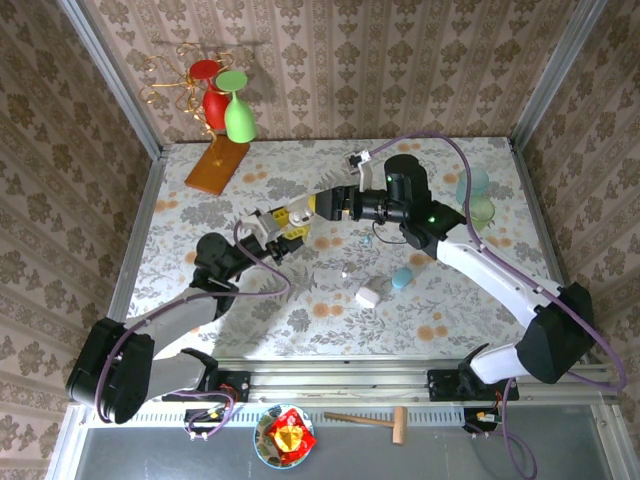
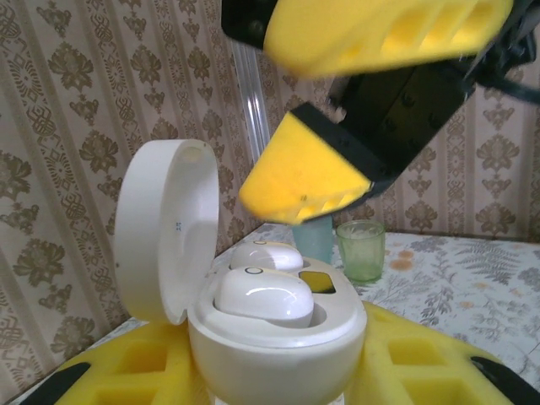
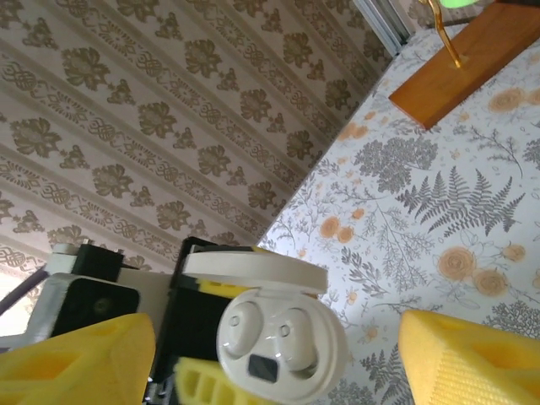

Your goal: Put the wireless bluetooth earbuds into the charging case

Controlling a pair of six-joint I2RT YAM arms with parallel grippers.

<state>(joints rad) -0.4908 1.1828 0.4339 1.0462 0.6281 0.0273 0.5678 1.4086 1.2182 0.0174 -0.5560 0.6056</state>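
Note:
The white charging case (image 2: 278, 354) stands upright between the yellow fingers of my left gripper (image 2: 278, 384), which is shut on it. Its lid (image 2: 164, 228) is swung open to the left. Two glossy white earbuds (image 2: 263, 295) (image 2: 266, 255) sit in its two wells. From the right wrist the case (image 3: 283, 346) shows both earbuds (image 3: 238, 325) (image 3: 295, 329) seated. My right gripper (image 3: 274, 354) hangs open just over the case, nothing between its yellow fingers (image 2: 308, 181). In the top view the two grippers (image 1: 283, 228) (image 1: 312, 207) meet mid-table.
On the floral cloth lie a white pebble-shaped piece (image 1: 368, 296) and a light-blue piece (image 1: 401, 278). Translucent green and blue cups (image 1: 478, 195) stand at the right. A wire stand with a red and a green glass (image 1: 225, 110) on a wooden base is back left.

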